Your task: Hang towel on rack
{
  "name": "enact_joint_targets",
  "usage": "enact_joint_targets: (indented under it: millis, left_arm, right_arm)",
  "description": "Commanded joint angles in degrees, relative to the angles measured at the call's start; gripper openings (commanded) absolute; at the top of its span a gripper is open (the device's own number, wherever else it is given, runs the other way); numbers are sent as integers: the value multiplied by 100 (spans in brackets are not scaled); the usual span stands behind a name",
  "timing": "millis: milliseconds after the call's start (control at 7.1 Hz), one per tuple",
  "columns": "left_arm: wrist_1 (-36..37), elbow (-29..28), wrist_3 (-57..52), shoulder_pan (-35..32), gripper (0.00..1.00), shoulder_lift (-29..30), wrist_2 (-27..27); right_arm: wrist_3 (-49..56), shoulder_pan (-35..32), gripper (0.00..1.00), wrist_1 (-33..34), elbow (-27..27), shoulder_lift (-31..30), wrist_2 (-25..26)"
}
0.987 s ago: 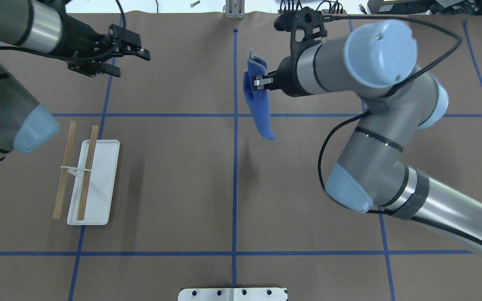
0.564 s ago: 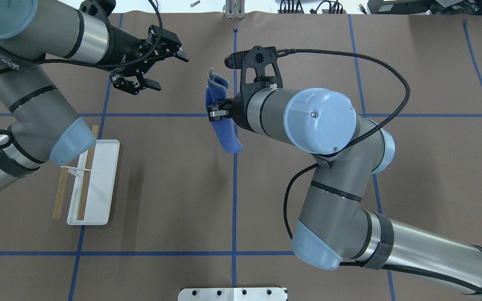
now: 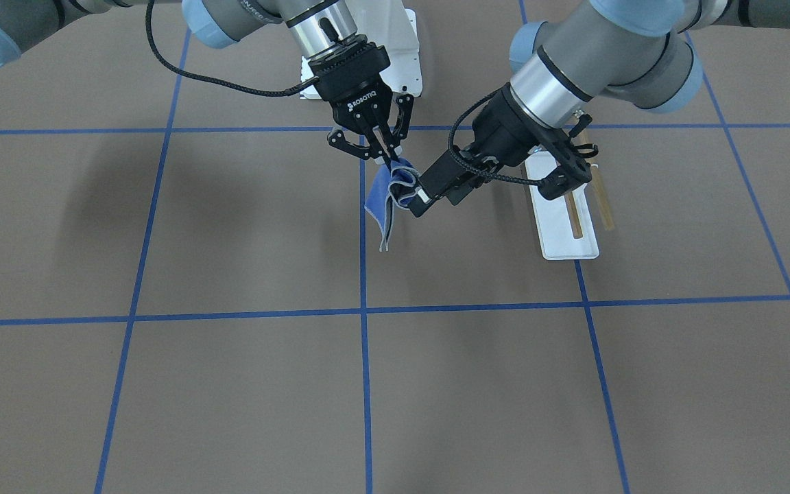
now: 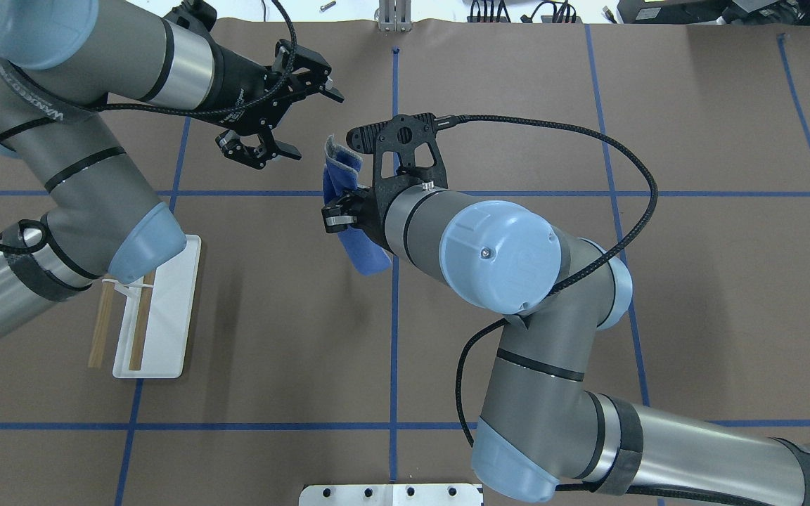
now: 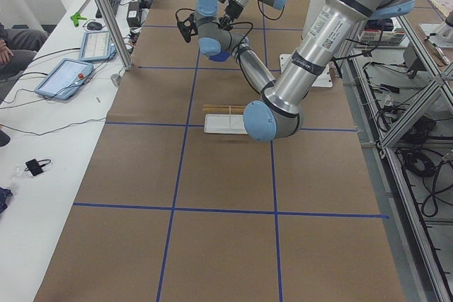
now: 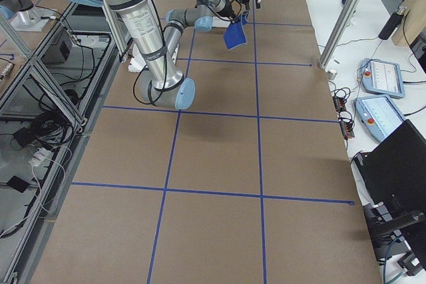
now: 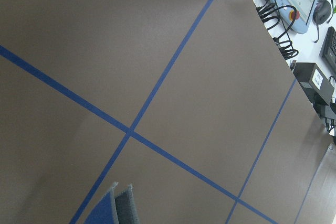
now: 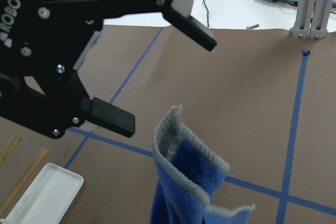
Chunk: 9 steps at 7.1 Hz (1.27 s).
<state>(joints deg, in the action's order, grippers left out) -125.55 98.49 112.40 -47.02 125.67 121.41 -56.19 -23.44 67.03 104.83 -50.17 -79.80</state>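
My right gripper [image 4: 335, 214] is shut on the blue towel [image 4: 365, 254], which hangs folded above the table near the centre line. It pinches the towel's upper part in the front view [image 3: 389, 163], and the towel [image 3: 378, 202] droops below. My left gripper [image 4: 319, 123] is open, just left of the towel's upper grey-edged corner and not touching it; the right wrist view shows its spread fingers [image 8: 110, 116] beside the towel [image 8: 184, 177]. The rack [image 4: 166, 309], with a white base and two wooden dowels [image 4: 139, 330], stands on the table's left, partly behind my left arm's elbow.
A white bolted pedestal [image 4: 391, 494] sits at the table's near edge. An aluminium post [image 4: 394, 17] stands at the far edge. Blue tape lines [image 4: 394, 351] grid the brown table. My right arm's elbow [image 4: 496, 256] hangs over the centre.
My right gripper has carried the towel left and nearer the robot. My left gripper has swung right toward the towel and stays open.
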Motion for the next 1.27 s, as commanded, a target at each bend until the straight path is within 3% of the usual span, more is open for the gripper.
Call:
enact_joint_targets:
  millis: [0, 141, 705, 1128]
  left_arm:
    - [-197, 21, 1, 140, 68, -7, -109]
    - [-277, 21, -7, 192, 47, -25, -109]
    - [-436, 30, -16, 219, 48, -87, -109]
    - [-453, 143, -69, 219, 54, -218, -74]
  right_arm:
    - [12, 32, 0, 3, -24, 34, 26]
    - [20, 32, 0, 3, -24, 34, 26]
    - [91, 15, 0, 12, -33, 43, 17]
    - [100, -56, 0, 12, -33, 34, 17]
